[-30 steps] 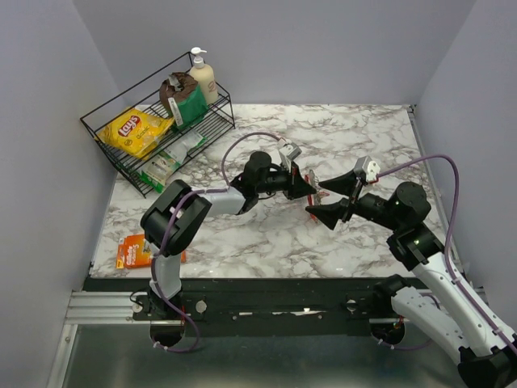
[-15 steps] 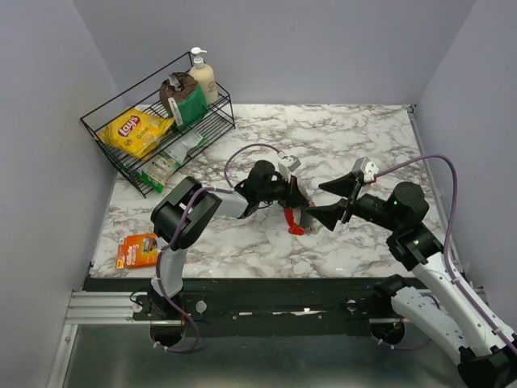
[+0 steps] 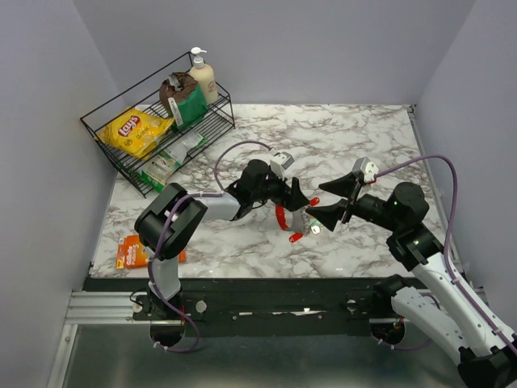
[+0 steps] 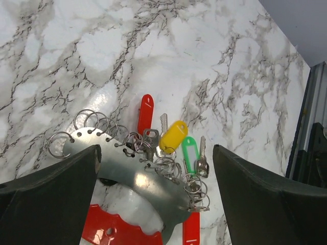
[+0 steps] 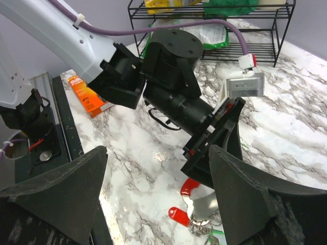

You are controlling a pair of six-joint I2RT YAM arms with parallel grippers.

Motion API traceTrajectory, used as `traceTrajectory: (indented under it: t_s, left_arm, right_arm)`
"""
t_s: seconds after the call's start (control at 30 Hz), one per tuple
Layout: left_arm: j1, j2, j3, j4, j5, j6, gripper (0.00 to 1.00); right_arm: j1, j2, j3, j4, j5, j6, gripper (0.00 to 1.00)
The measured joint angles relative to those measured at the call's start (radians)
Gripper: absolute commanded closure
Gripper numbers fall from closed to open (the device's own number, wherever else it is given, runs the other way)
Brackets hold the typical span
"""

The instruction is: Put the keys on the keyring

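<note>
You're working on a white marble-patterned table veined in grey, closed in by plain lilac-grey walls. A black wire rack stands at the far left holding a yellow chip bag and a pump bottle. An orange packet lies at the near left edge.

A second ago the keyring was held up between the two grippers. It now rests on the marble mid-table, under your left gripper, whose fingers have spread wide and clamp nothing. Your right gripper faces it from just beside, jaws equally wide, empty.

The keyring is a flat, curved silvery plate punched with holes that carry thin split rings, joined to a glossy red loop. The keys fan out from those rings: small silvery blades beside an oblong yellow tag, a green tag and a red tag.
</note>
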Motion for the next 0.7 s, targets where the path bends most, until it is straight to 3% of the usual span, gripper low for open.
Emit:
traceTrajectory:
  t_s: [0.3,0.5,0.7]
  left_arm:
    - [0.003,-0.109,-0.051,0.032,-0.03,0.002,0.01]
    - [0.044,-0.22,-0.168,0.076,-0.079,-0.004,0.01]
    - [0.09,-0.427,-0.234,-0.001,-0.29,0.029,0.01]
  right_arm:
    - [0.0,-0.001,-0.003,-0.001,0.001,0.0,0.11]
    - [0.0,-0.004,-0.003,-0.002,0.022,0.0,0.11]
    - [0.0,0.003,-0.003,-0.01,0.092,0.011,0.07]
